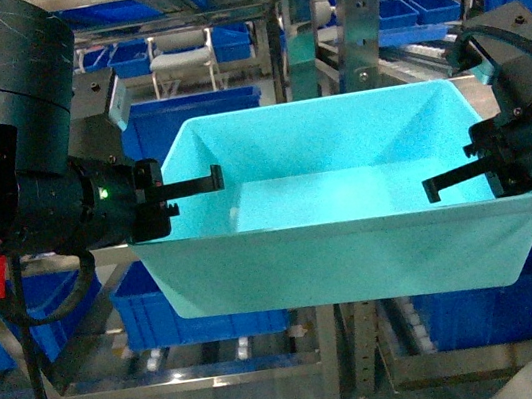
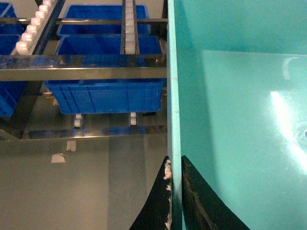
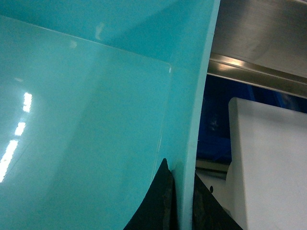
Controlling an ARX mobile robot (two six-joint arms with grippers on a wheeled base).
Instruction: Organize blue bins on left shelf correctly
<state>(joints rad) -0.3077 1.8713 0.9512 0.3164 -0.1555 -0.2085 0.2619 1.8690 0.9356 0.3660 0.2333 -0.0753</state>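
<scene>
A light turquoise blue bin point(image 1: 343, 238) hangs in the air in the middle of the head view, held level between both arms. My left gripper point(image 1: 184, 194) is shut on the bin's left wall, one finger inside and one outside; the left wrist view shows the wall point(image 2: 174, 96) pinched by my left gripper point(image 2: 175, 191). My right gripper point(image 1: 451, 185) is shut on the right wall, and the right wrist view shows that wall point(image 3: 196, 120) clamped by my right gripper point(image 3: 181, 201). The left shelf point(image 1: 216, 10), a steel rack, stands behind the bin.
Darker royal-blue bins point(image 2: 108, 91) sit on the rack's lower tiers and floor level, with white roller tracks point(image 2: 128, 28) above them. More racks with blue bins point(image 1: 417, 3) stand at the back right. A white surface point(image 3: 268, 163) lies close beside the bin's right wall.
</scene>
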